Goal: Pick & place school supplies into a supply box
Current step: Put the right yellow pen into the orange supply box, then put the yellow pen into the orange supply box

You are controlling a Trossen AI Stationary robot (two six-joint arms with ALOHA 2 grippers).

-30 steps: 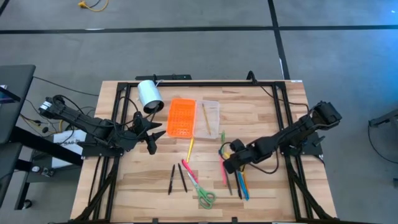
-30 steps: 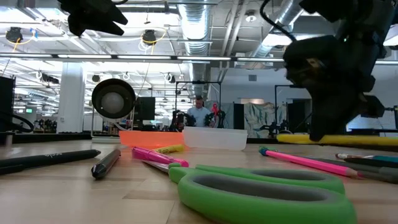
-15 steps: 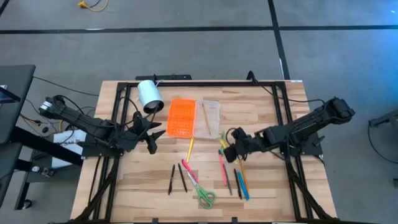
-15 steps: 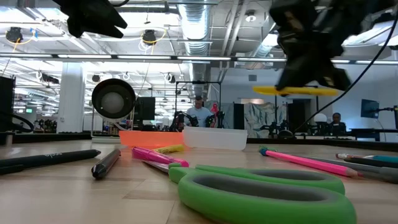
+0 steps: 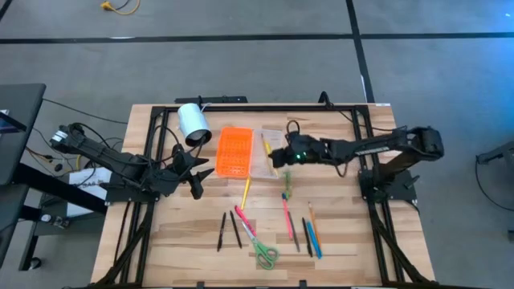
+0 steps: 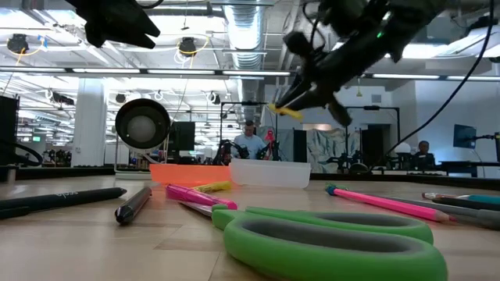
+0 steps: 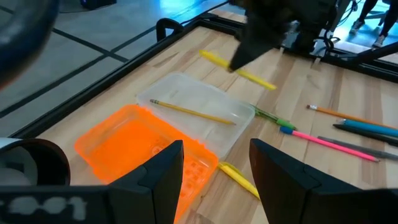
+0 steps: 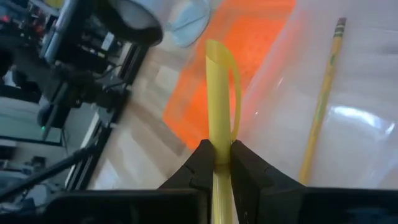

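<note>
The right gripper [image 5: 283,156] was closed on a yellow pen [image 8: 217,124], carried above the clear tray [image 5: 273,152] of the box, whose orange lid [image 5: 234,151] lay open just beside it. One pencil [image 5: 265,149] already lay in the tray; the pen in the jaws looked like the second item on its way, not yet let go. Most of the work was still ahead: a yellow marker [image 5: 246,193] below the lid, a green pen [image 5: 287,183] and pink pen [image 5: 287,218] below the tray, black pens [image 5: 229,230], green scissors [image 5: 261,247] and a cluster of pencils [image 5: 312,234] near the front edge were all still on the table [image 5: 345,241]. The left gripper [image 5: 196,170] waited with fingers spread, off the table surface near the lid, holding nothing. The white cylinder [image 5: 193,123] lay behind it. The high view gave the full spread of what was left and showed the pen at the gripper's tip; the right wrist view showed the pen pinched between the fingers with lid and tray beneath; the left wrist view showed the pen [image 7: 236,70] in the air past the tray's far edge; the low view alone showed how high it [image 6: 285,112] hung above the tray [image 6: 269,172], and people in the room behind.
</note>
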